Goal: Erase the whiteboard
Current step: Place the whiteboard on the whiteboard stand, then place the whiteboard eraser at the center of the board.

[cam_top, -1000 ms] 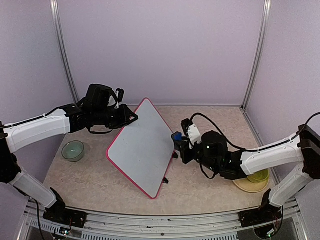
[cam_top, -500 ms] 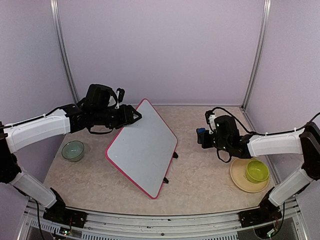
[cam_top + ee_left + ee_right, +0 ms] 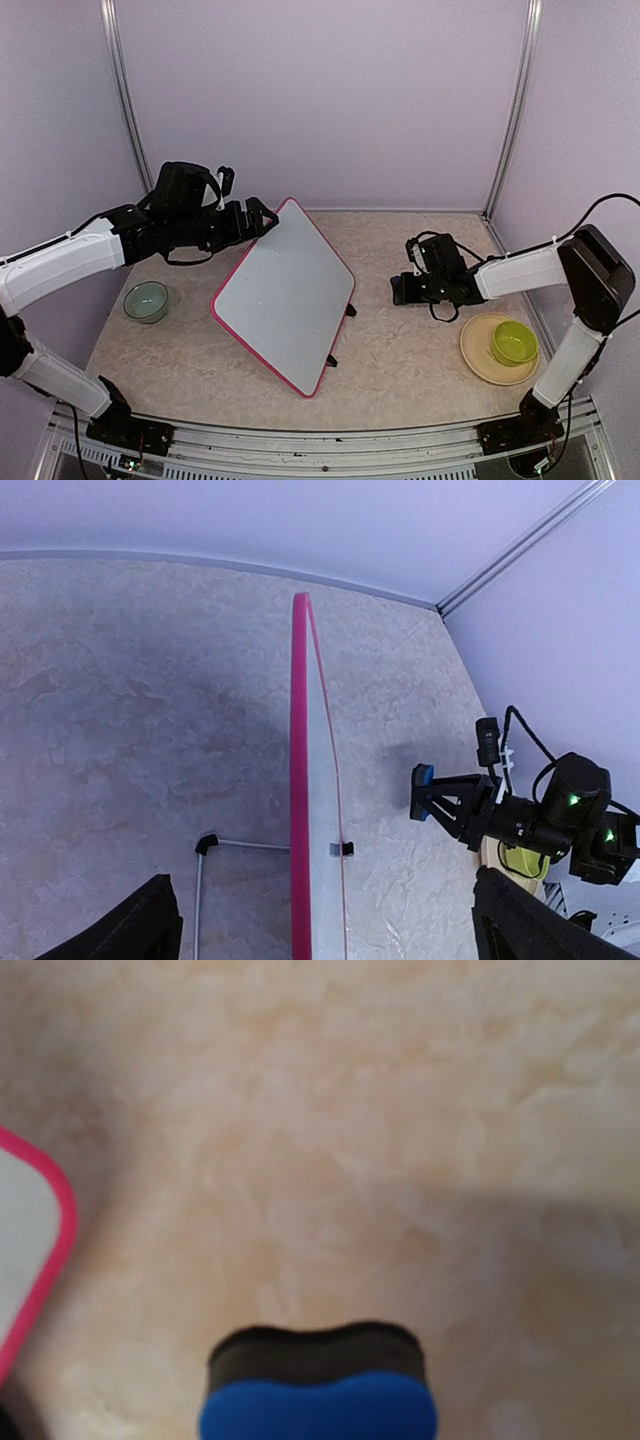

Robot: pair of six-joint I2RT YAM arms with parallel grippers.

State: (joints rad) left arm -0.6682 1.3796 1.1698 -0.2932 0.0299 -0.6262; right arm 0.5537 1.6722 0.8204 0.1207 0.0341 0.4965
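The whiteboard (image 3: pixel 285 295) stands tilted on its black stand feet in the middle of the table, and its white face shows no writing. My left gripper (image 3: pixel 262 222) is open at the board's top corner. In the left wrist view the red-pink rim (image 3: pixel 299 780) runs between the two spread fingers (image 3: pixel 140 930) without touching them. My right gripper (image 3: pixel 402 290) is low over the table to the right of the board, apart from it. It is shut on a blue and black eraser (image 3: pixel 318 1385), which also shows in the left wrist view as the blue eraser (image 3: pixel 423 779).
A pale green bowl (image 3: pixel 146 300) sits at the left. A yellow plate (image 3: pixel 484 366) carrying a lime bowl (image 3: pixel 513 342) sits at the right, near my right arm. A thin wire stand leg (image 3: pixel 205 845) sticks out behind the board. Purple walls close in three sides.
My left gripper has opened and let go of the board's top corner. My right arm has carried the eraser away from the board, to the right and down towards the table.
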